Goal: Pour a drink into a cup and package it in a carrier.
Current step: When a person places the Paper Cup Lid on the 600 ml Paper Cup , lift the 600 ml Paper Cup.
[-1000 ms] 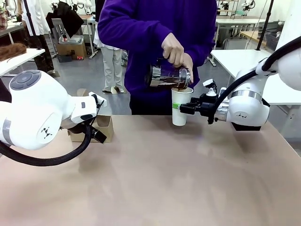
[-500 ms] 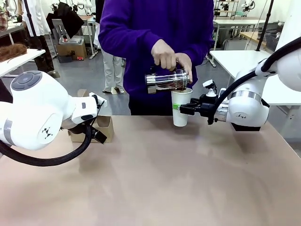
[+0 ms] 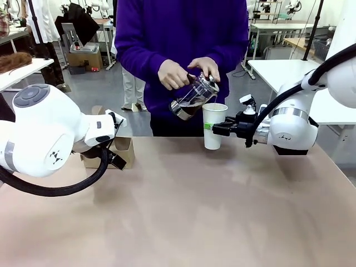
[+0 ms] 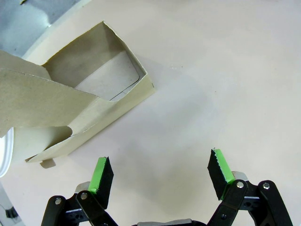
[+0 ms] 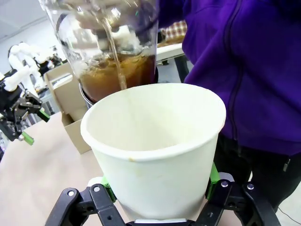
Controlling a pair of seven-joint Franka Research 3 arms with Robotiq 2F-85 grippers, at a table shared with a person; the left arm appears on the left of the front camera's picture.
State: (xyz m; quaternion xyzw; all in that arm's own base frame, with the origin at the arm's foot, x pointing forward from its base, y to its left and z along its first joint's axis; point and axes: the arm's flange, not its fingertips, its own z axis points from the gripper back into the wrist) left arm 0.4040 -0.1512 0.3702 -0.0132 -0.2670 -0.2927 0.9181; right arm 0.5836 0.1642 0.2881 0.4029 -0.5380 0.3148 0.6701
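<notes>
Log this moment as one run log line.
right gripper: shut on cup | person's hands: jug of drink tilted at cup rim | left gripper: open beside carrier

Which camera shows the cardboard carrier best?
Left wrist view: the carrier sits close, wells visible. Front view: partly hidden behind the left arm. Right wrist view: small, beyond the cup.

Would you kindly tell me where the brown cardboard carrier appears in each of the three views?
Front view: the carrier sits at middle left, partly hidden.
Left wrist view: the carrier takes the upper left, open side toward the camera.
Right wrist view: the carrier is at left, beyond the cup.
Shared landmark: the left gripper, open, close beside the carrier.
</notes>
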